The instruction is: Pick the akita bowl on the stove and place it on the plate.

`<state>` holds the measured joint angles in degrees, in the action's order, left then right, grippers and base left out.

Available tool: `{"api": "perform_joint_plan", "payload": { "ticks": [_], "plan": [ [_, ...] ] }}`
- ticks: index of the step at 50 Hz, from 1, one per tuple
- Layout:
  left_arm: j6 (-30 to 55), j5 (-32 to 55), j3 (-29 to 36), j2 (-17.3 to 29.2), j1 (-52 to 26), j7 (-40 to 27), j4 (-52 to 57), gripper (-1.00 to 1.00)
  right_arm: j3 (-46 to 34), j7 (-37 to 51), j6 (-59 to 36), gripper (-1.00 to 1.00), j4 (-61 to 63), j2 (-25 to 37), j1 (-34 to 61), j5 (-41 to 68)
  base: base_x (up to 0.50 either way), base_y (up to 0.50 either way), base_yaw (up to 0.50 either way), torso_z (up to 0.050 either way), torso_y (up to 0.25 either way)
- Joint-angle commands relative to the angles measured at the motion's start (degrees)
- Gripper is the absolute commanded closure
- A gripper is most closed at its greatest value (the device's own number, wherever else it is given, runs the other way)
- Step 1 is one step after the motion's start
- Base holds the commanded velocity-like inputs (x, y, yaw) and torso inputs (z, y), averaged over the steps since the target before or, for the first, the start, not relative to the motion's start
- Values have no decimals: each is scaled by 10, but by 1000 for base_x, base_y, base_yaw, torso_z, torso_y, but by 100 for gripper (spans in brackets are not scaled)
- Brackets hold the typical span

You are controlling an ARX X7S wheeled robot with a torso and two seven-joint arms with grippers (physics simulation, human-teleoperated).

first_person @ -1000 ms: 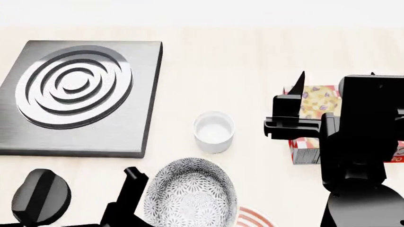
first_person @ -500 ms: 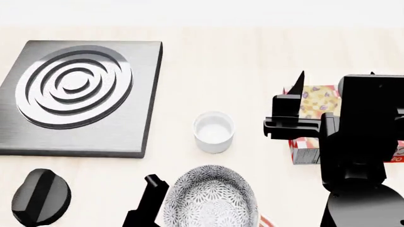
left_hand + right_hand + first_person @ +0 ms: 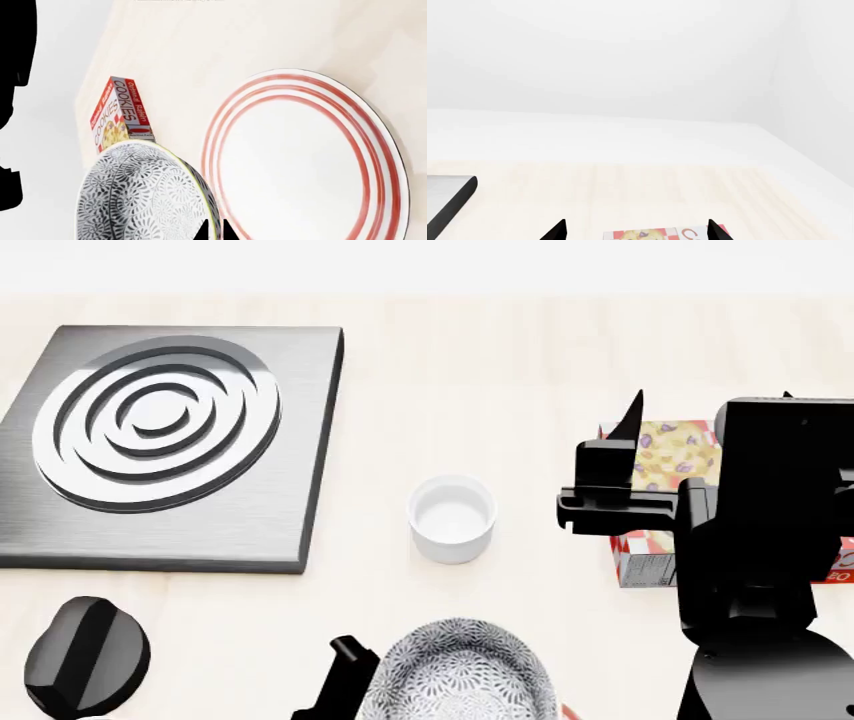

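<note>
The akita bowl [image 3: 461, 675], white with a grey floral pattern, sits at the near edge of the head view, off the stove [image 3: 167, 445]. My left gripper [image 3: 212, 231] is shut on the bowl's rim, one fingertip inside and one outside. In the left wrist view the bowl [image 3: 143, 195] is next to the red-ringed plate [image 3: 307, 165]; I cannot tell if they touch. The bowl hides nearly all of the plate in the head view. My right gripper [image 3: 636, 230] is open and holds nothing, raised over the cookie box.
A small plain white cup [image 3: 453, 518] stands between the stove and the right arm. A black knob [image 3: 87, 655] lies near the stove's front corner. A cookie box [image 3: 661, 500] lies on the wooden table [image 3: 507, 370] under the right gripper.
My left gripper has carried the bowl right and toward the near edge of the head view, covering the plate's red rings. The right arm has not moved.
</note>
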<state>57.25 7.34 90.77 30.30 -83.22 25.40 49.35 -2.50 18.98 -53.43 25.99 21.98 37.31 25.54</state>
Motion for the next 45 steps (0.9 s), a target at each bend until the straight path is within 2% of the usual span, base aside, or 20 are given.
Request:
{"api": "perform_joint_plan", "payload": {
  "ticks": [1, 45],
  "plan": [
    [0, -22, -5, -19, 12, -3, -2, 100, 11, -8, 2, -100, -1, -9, -1, -7, 0, 0, 0, 0, 0],
    [-14, -47, 45, -37, 66, -41, -43, 100, 9, -4, 8, -100, -3, -4, -3, -1, 0, 0, 0, 0, 0]
  ]
}}
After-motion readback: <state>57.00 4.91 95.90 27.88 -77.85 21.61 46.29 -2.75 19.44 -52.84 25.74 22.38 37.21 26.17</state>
